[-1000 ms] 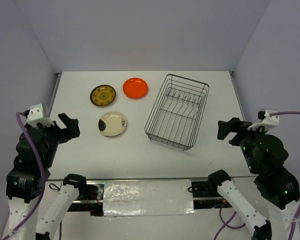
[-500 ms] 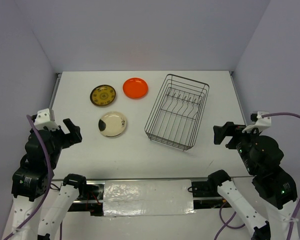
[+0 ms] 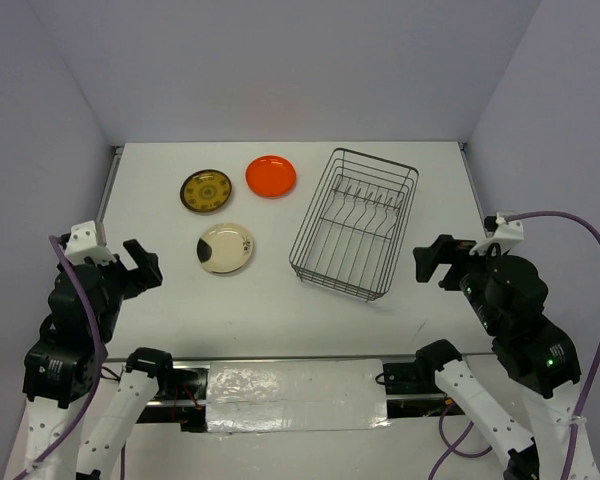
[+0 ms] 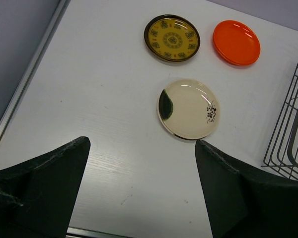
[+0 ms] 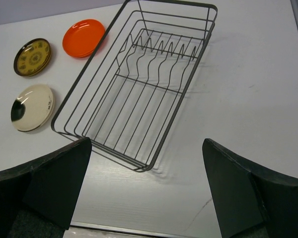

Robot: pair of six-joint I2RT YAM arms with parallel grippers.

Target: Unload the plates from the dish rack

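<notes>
With all three plates flat on the worktop left of the bare rack, and left hand and right hand both wide and holding nothing, parking them clear seemed wisest.

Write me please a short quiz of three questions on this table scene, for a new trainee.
1. True or false: the rectangular dark grey wire dish rack holds no plates.
2. Which plate lies nearest the near edge of the white table?
A. the plain bright orange round plate
B. the dark yellow-brown round plate with a ring pattern
C. the cream-white round plate with a dark blotch
3. Fill the gap: the left gripper and the right gripper both stand ____ and hold nothing.

Key: 1 true; 2 C; 3 open.
</notes>
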